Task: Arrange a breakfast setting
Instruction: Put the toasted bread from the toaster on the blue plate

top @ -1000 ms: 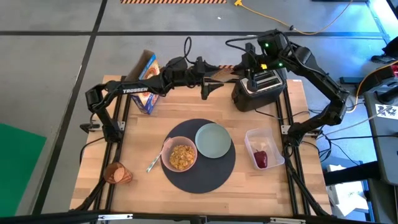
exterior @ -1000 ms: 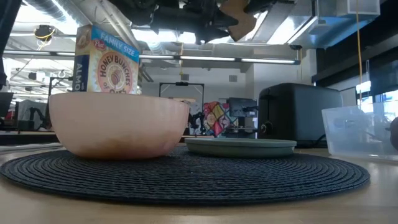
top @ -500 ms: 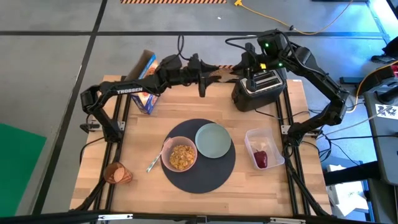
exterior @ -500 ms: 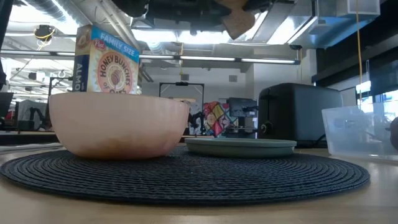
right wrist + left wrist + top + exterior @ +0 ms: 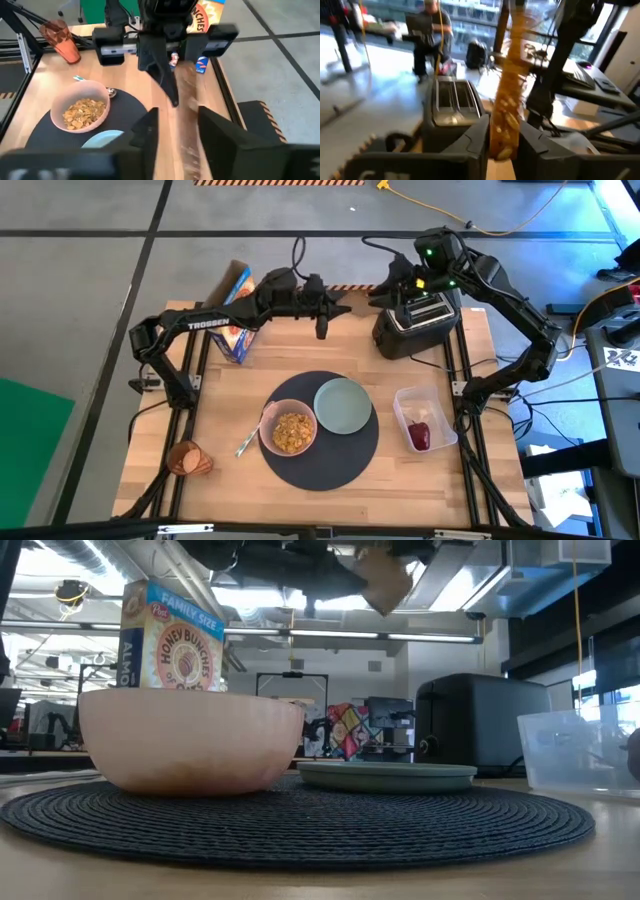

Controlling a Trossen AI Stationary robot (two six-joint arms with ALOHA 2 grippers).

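Observation:
The toast slice (image 5: pixel 507 100) hangs high over the table's far edge, left of the black toaster (image 5: pixel 418 320). My left gripper (image 5: pixel 504 135) is shut on it. My right gripper (image 5: pixel 175 120) faces it from the right, open, with one finger on each side of the slice (image 5: pixel 186 100). On the round dark mat (image 5: pixel 320 470) sit the pink bowl (image 5: pixel 288 432), filled with cereal, and the pale-green plate (image 5: pixel 342 406). The spoon (image 5: pixel 248 442) lies left of the bowl. The amber cup (image 5: pixel 188 459) is at the near left. The red fruit (image 5: pixel 419 435) lies in the clear tub (image 5: pixel 425 405). My left gripper pinches the toast's two flat faces between its two fingers near one edge (image 5: pixel 502 145). The fingers come about level from the table's left. The slice stands on edge, lifted clear of the table. Whether my right gripper's fingers (image 5: pixel 210 130) touch the slice, I cannot tell.
A cereal box (image 5: pixel 238 315) stands at the far left under my left arm. The toaster fills the far right corner, with the tub in front of it on the right. In the left wrist view a person sits in the room beyond the table.
My left gripper has shut on the toast slice, its fingers wide apart a second ago and narrow now. In the low view the slice hangs a little lower than before.

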